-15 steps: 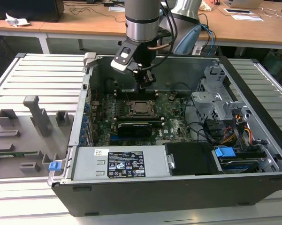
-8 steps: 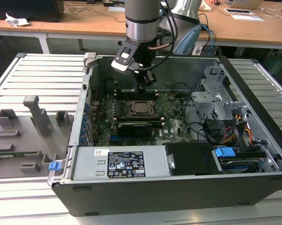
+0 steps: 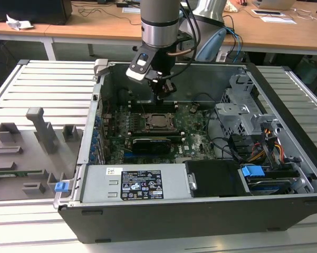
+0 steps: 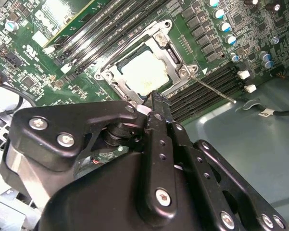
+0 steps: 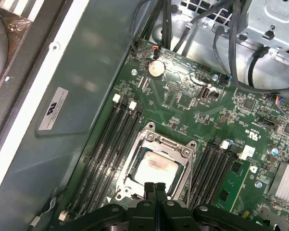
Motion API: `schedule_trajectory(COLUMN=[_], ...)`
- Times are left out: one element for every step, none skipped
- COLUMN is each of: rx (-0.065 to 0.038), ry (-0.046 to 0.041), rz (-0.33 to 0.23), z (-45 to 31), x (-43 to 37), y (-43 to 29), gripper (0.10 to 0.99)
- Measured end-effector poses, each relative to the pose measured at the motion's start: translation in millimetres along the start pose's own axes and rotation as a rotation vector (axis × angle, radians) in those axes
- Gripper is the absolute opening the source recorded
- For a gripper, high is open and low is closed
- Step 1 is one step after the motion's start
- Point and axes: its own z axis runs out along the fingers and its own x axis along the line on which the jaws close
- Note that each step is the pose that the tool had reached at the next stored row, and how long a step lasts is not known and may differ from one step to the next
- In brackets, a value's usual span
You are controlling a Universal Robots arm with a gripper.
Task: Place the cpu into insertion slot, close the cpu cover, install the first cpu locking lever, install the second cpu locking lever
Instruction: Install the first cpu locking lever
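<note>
The cpu (image 4: 145,72) lies flat in the insertion slot (image 3: 148,123) on the green board, its pale metal top showing through the window of the cpu cover (image 4: 171,54). The cover lies down flat over it, seen also as the cpu cover (image 5: 169,146) around the cpu (image 5: 155,168). A thin metal locking lever (image 4: 214,90) sticks out sideways from the socket corner, across the memory slots. My gripper (image 3: 165,96) hangs just above the socket's far edge. Both wrist views show its black fingers shut together with nothing between them: gripper (image 5: 154,186), gripper (image 4: 156,99).
Long black memory slots (image 5: 109,154) flank the socket on both sides. A long black card (image 3: 154,143) sits in front of the socket. A metal drive cage (image 3: 242,108) and cables fill the case on the exterior view's right, and a power supply (image 3: 140,182) lies at the front. A grey fixture plate (image 3: 29,153) lies outside the case.
</note>
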Motion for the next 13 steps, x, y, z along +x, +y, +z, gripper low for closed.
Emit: schedule_trajectory(rx=[0.0, 0.0, 0.0, 0.0, 0.0, 0.0, 0.0, 0.0, 0.0, 0.0, 0.0, 0.0, 0.0], ry=[0.0002, 0.0005, 0.0007, 0.0011, 0.0015, 0.0017, 0.002, 0.0022, 0.0025, 0.003, 0.0035, 0.0037, 0.0041], rz=[-0.003, -0.007, -0.01, -0.015, -0.021, -0.025, -0.029, -0.032, -0.037, -0.044, -0.05, -0.054, -0.059], z=[0.0, 0.0, 0.0, 0.0, 0.0, 0.0, 0.0, 0.0, 0.0, 0.0, 0.0, 0.0, 0.0], x=[0.0, 0.0, 0.0, 0.0, 0.0, 0.0, 0.0, 0.0, 0.0, 0.0, 0.0, 0.0, 0.0], y=[0.0, 0.0, 0.0, 0.0, 0.0, 0.0, 0.0, 0.0, 0.0, 0.0, 0.0, 0.0, 0.0], gripper=[0.106, 0.106, 0.106, 0.106, 0.106, 0.106, 0.106, 0.106, 0.106, 0.106, 0.106, 0.106, 0.106])
